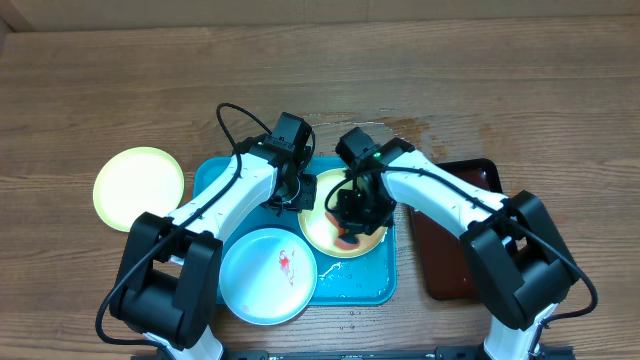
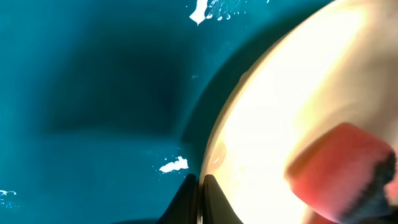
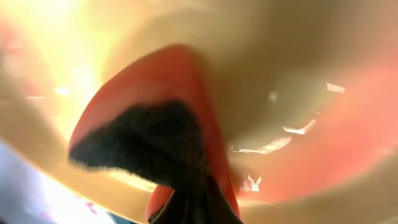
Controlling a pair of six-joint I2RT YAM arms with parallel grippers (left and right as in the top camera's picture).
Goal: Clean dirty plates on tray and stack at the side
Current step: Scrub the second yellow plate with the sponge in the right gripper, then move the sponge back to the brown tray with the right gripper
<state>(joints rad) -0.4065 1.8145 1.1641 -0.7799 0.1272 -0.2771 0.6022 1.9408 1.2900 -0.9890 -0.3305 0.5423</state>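
On the turquoise tray [image 1: 372,284] lies a pale yellow plate [image 1: 322,232]. My left gripper [image 1: 297,200] is shut on this plate's left rim; in the left wrist view its fingertips [image 2: 200,190] pinch the plate's edge [image 2: 280,93] over the tray floor [image 2: 93,93]. My right gripper [image 1: 352,213] is shut on a red sponge with a black scouring face [image 1: 347,240], pressed onto that plate. The sponge [image 3: 155,93] shows in the right wrist view against the plate [image 3: 280,62]. A blue-white plate with a red smear [image 1: 262,277] sits at the tray's front left. A yellow-green plate [image 1: 138,187] lies on the table left of the tray.
A dark reddish-brown tray [image 1: 455,240] sits right of the turquoise one, under my right arm. Water drops and wet patches [image 1: 340,270] lie on the turquoise tray floor. Bare wooden table [image 1: 320,80] stretches behind the trays.
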